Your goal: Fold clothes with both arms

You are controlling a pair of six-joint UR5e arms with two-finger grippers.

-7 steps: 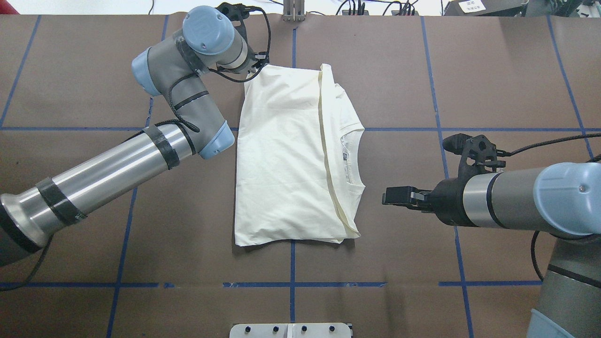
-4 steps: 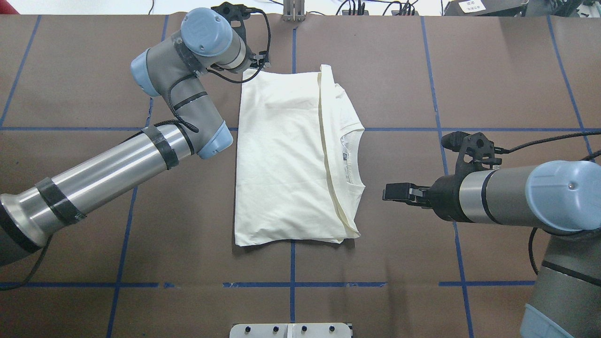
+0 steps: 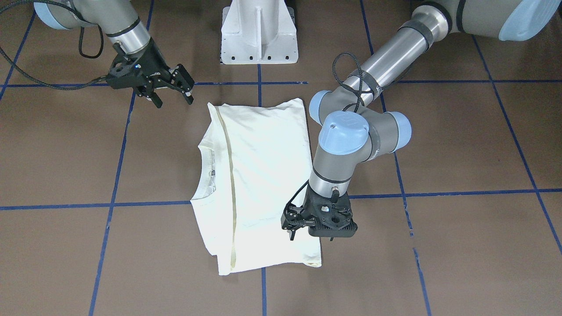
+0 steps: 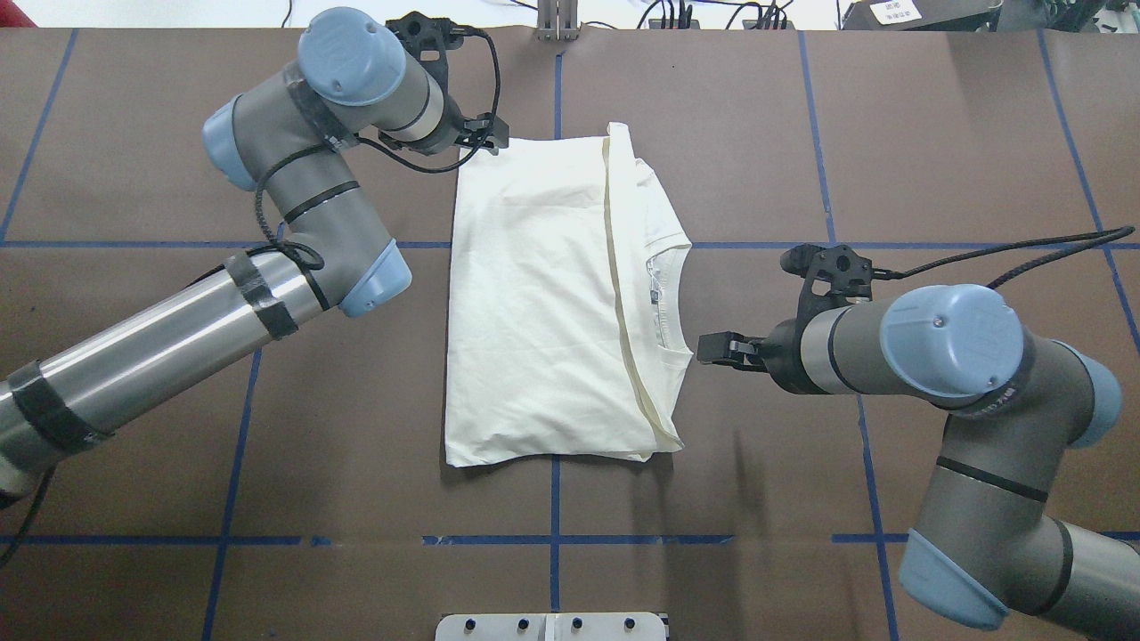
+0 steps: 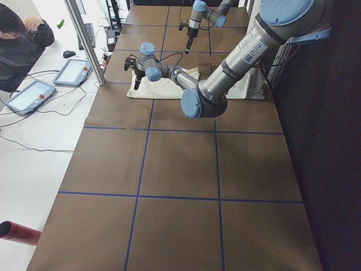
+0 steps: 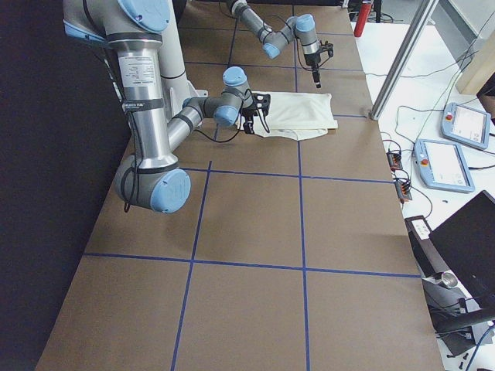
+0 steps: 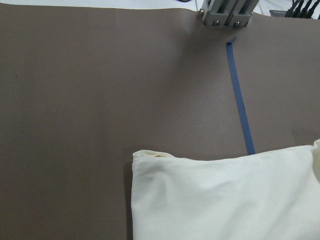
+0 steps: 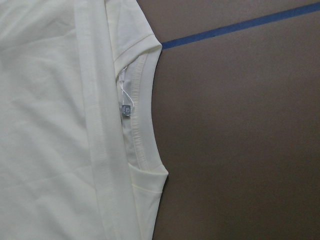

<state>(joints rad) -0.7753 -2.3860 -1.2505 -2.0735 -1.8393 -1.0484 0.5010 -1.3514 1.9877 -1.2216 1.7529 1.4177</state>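
Shirt (image 4: 534,303) flat on taped table (image 4: 134,445), left tool (image 4: 488,142) beside corner, pedestal (image 3: 259,30) beyond.

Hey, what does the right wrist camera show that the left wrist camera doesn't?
Only the right wrist view shows the neckline of the shirt, with a small label inside it and a folded edge running alongside. Only the left wrist view shows one corner of the folded shirt and a metal bracket at the table's far edge. Both show cream fabric lying on the brown table and a blue tape line.
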